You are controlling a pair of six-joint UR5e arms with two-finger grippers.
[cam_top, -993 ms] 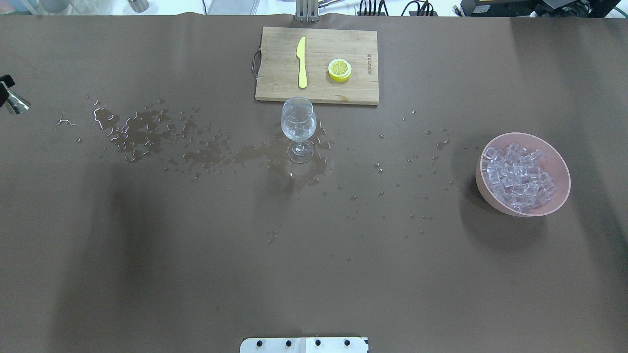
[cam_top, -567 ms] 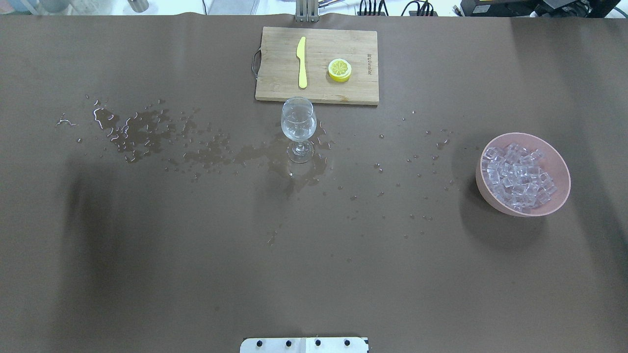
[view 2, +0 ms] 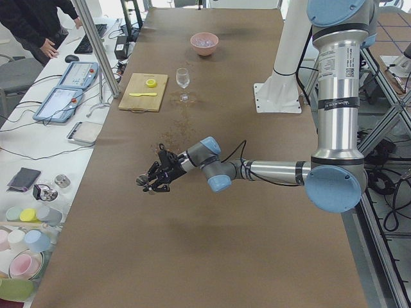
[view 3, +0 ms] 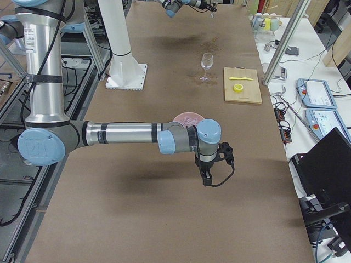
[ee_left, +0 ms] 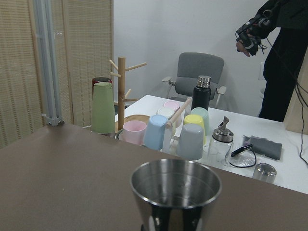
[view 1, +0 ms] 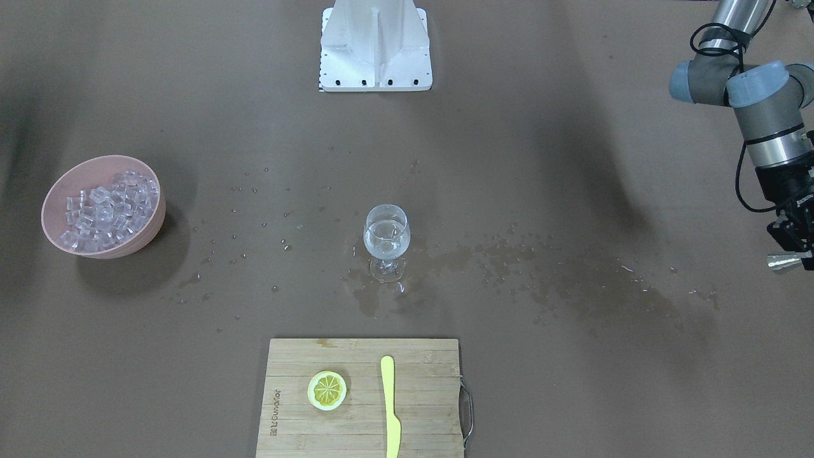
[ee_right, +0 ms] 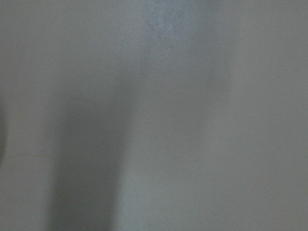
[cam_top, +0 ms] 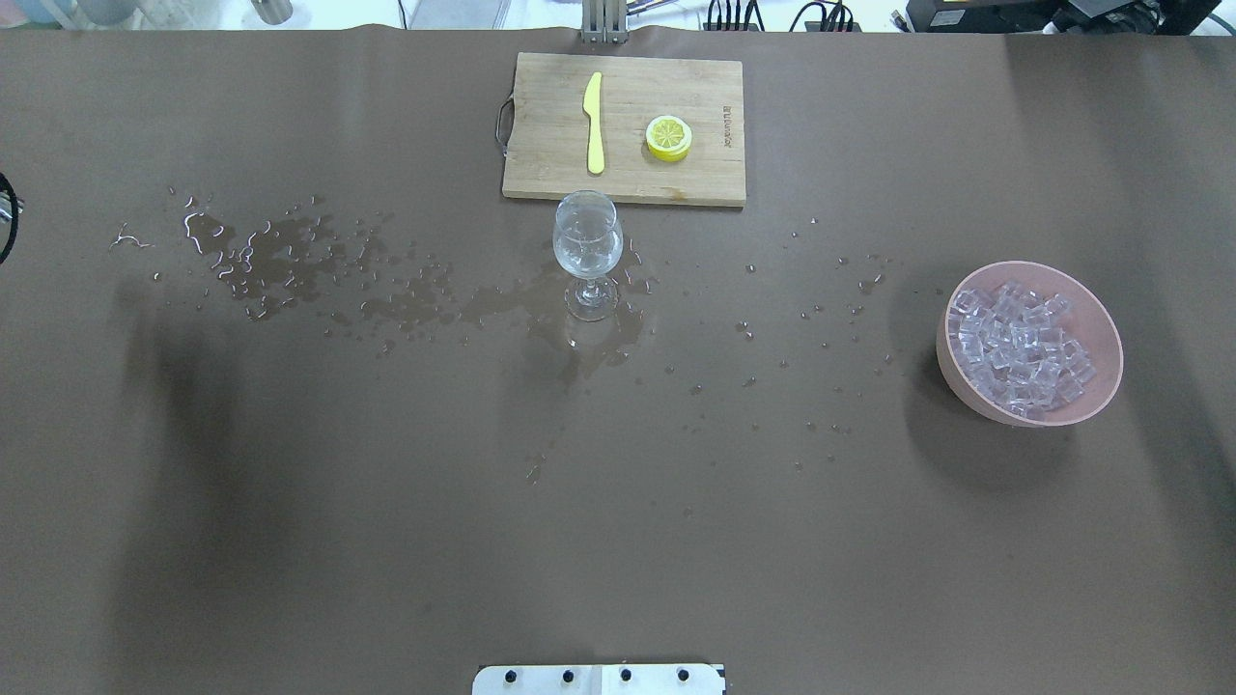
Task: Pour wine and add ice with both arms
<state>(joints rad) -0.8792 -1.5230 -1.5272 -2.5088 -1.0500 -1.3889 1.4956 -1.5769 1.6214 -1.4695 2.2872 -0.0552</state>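
Observation:
A stemmed wine glass [cam_top: 587,253] stands mid-table with a little clear wine [view 1: 386,243] in its bowl. Clear ice [cam_top: 1019,349] cubes fill a pink bowl [view 1: 152,219] at the table's right end. My left gripper [view 1: 793,253] hovers over the left part of the table, shut on a small steel cup [ee_left: 175,192], which also shows in the exterior left view [view 2: 142,181]. My right gripper [view 3: 211,169] hangs over bare table near the pink bowl [view 3: 184,116]; I cannot tell whether it is open or shut. Its wrist view shows only blurred table.
Spilled liquid [cam_top: 290,259] spreads from the glass's foot towards the left. A wooden board [cam_top: 541,145] behind the glass carries a yellow knife [cam_top: 594,121] and a lemon slice [cam_top: 668,137]. Cups [ee_left: 156,132] crowd a side table beyond the back edge. A person [view 2: 38,19] stands nearby.
My left gripper with the steel cup has slid off the overhead view's left edge; only a black cable shows there now. Glass, bowl and board have not moved.

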